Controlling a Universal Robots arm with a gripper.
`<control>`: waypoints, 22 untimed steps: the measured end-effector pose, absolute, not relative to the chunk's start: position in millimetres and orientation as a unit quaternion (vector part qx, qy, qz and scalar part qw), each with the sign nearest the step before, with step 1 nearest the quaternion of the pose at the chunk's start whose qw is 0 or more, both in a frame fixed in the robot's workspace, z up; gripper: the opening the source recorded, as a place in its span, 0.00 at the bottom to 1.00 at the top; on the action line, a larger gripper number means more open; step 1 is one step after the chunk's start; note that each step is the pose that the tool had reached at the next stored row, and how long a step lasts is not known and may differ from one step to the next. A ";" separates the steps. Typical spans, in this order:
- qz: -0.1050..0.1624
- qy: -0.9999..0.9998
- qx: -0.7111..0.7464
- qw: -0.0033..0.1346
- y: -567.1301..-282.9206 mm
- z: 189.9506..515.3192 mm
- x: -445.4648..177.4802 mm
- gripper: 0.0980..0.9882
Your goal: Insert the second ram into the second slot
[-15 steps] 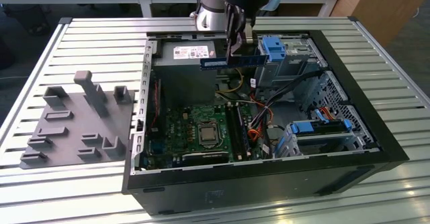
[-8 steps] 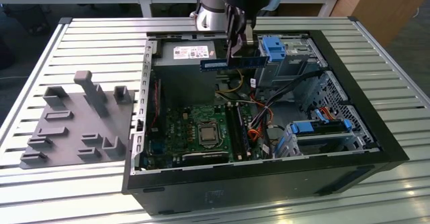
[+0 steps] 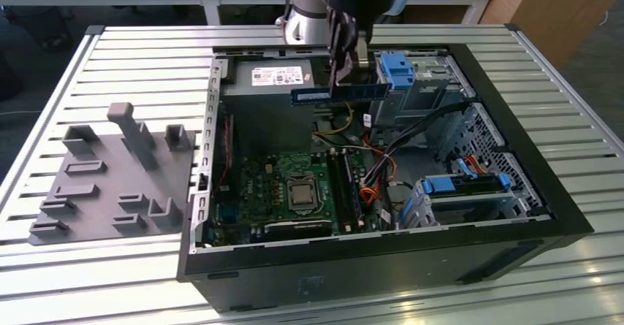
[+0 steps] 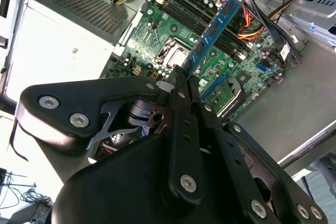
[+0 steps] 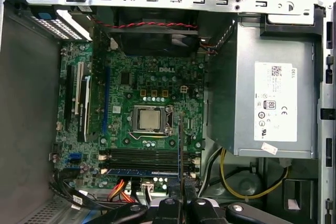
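My gripper hangs over the open computer case, shut on the second ram, a thin blue stick held level above the case's far side. In the second wrist view the ram juts out from my fingertips over the green motherboard. The first wrist view has the ram edge-on, crossing the row of dark memory slots. A blue stick lies seated in one slot beside them. The ram is well clear of the board.
The grey power-supply box stands next to the motherboard, with yellow cables beneath it. Blue drive brackets and orange cables crowd the exterior view's right side. A grey fixture plate sits outside the case.
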State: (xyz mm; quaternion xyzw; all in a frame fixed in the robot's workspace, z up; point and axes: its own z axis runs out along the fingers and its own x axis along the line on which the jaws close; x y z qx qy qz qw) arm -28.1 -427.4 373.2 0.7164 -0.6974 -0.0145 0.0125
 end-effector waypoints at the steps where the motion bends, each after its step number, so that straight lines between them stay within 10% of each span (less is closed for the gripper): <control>1: -0.015 -0.697 0.716 0.012 -427.8 373.1 -28.0 0.04; 22: -0.014 -0.697 0.716 0.012 -434.6 372.9 -28.0 0.04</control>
